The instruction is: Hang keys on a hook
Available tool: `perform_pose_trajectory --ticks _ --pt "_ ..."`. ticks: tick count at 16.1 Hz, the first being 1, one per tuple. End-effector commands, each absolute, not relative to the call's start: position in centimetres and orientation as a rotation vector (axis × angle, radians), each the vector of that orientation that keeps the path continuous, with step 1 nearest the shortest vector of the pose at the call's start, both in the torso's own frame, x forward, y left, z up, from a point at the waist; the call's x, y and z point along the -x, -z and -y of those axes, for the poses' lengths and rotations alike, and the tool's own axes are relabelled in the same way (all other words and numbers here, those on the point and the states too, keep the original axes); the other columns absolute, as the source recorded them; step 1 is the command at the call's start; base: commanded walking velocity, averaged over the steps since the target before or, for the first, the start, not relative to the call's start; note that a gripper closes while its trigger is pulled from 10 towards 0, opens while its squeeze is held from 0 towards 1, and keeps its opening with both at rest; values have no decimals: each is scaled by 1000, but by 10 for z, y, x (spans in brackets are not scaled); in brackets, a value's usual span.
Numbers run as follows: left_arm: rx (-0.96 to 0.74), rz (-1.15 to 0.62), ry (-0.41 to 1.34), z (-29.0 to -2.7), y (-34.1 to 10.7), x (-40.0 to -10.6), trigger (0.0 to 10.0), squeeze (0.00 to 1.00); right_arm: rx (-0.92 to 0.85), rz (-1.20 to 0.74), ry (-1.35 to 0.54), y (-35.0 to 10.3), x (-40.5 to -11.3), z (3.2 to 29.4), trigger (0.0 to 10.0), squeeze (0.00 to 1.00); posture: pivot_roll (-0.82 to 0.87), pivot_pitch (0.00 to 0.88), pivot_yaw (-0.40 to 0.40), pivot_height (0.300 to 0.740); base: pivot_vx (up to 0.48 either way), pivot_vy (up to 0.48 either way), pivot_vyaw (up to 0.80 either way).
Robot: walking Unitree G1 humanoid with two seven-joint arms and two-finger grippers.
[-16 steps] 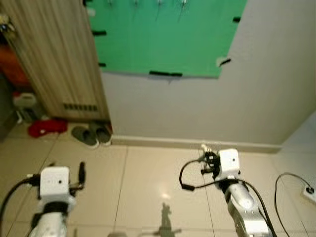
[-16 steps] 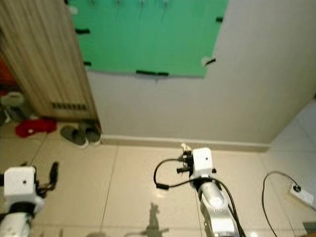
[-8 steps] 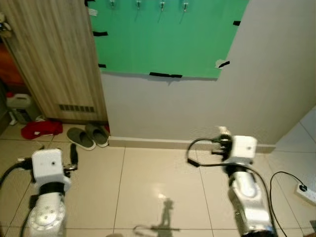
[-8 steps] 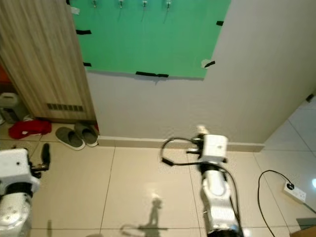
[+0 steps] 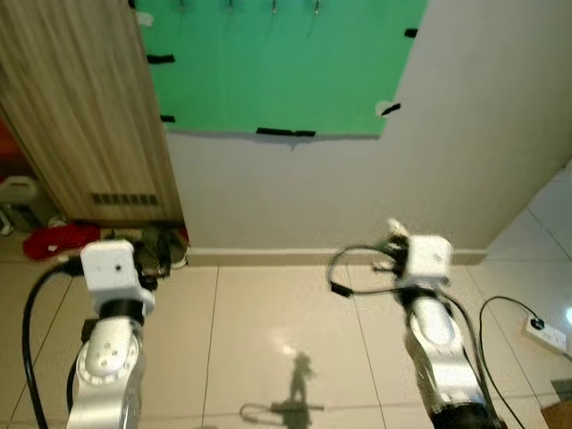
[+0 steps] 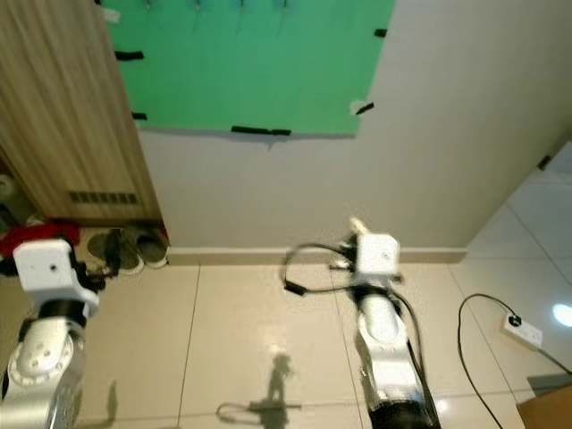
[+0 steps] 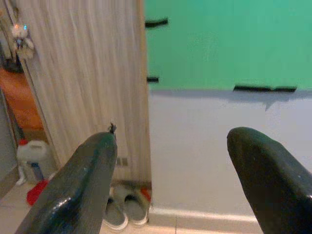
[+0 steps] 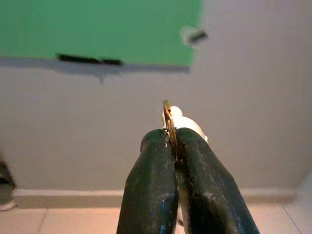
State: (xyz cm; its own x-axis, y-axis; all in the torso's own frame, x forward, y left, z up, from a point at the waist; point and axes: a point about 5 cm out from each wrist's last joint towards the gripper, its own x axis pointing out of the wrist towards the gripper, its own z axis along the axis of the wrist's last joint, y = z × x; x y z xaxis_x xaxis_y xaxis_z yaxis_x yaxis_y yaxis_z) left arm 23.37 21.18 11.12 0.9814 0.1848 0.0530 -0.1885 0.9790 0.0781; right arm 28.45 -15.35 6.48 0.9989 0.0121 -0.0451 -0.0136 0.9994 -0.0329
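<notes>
My right gripper (image 8: 173, 146) is shut on a brass key ring (image 8: 168, 122) with a pale fob behind it. In the eye views that gripper (image 5: 393, 237) is held out low in front of the white wall. Several small metal hooks (image 5: 273, 7) line the top of a green board (image 5: 277, 63) taped to the wall, high above both arms. My left gripper (image 7: 170, 146) is open with nothing between its black fingers (image 7: 87, 180), and it points at the seam between the wooden panel and the green board. In the left eye view that gripper (image 5: 147, 259) is at the lower left.
A tall wooden cabinet panel (image 5: 80, 107) stands left of the board. Slippers (image 5: 165, 246), a red cloth (image 5: 54, 241) and a white jug (image 5: 22, 192) lie at its foot. A cable and power strip (image 5: 547, 332) lie on the tiled floor (image 5: 286, 340) at the right.
The camera has shifted, so the board and wall sit a little further left in the picture. Both arms are raised a bit nearer the wall. The right gripper still holds the key ring.
</notes>
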Motion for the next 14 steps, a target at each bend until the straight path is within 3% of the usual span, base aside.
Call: perform_pose_trajectory --ticks 1,14 --pt "-81 33 -179 -212 -109 -235 10000 0 33 -30 -19 -71 -292 154 10000 0 65 0 -49 740 469 0 0" --pt "-21 1 -176 -214 -101 -244 10000 0 20 -48 -119 -69 -303 138 10000 0 61 0 -33 740 465 0 0"
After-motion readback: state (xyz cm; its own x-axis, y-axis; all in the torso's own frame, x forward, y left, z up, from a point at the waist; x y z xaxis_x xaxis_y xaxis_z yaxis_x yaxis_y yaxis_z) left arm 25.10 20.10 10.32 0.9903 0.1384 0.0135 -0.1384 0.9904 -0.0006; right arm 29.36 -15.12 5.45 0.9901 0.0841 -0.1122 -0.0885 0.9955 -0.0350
